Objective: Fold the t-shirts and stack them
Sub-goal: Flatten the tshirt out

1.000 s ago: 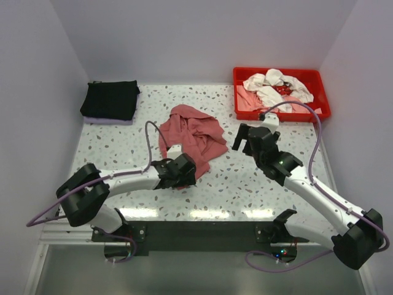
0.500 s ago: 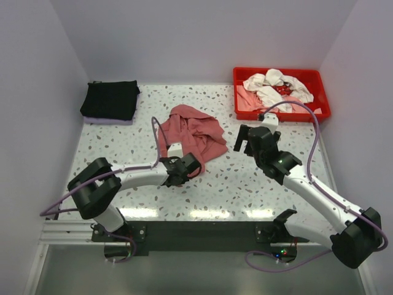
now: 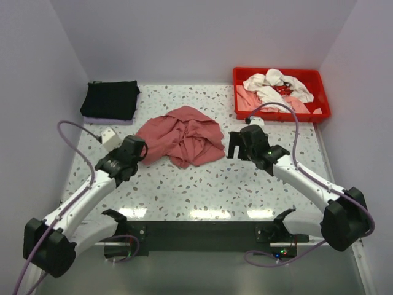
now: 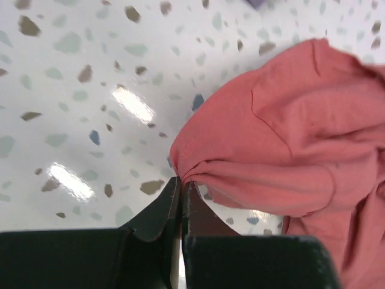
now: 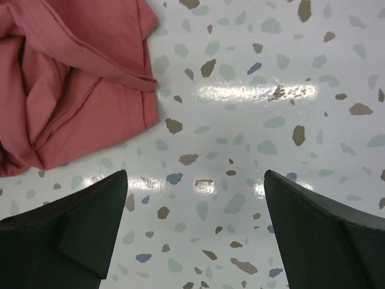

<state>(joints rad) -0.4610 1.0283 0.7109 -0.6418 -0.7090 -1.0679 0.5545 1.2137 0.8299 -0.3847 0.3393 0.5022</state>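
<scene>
Folded black cloth t-shirt lies far left, likely starting the stack. Left end effector is pinched shut on the left edge of the crumpled brick-red cloth t-shirt, mid speckled worktop, seemingly to spread it. Right end effector gapes wide and empty just right of it. Bright-red plastic tray, far right, holds white and pale pink shirts

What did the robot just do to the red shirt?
The left gripper, shut on the brick-red shirt at its edge, swung to its left and pulled the cloth out wider. The right gripper, open, edged a little toward the shirt. The folded black shirt and the red tray stayed put.
</scene>
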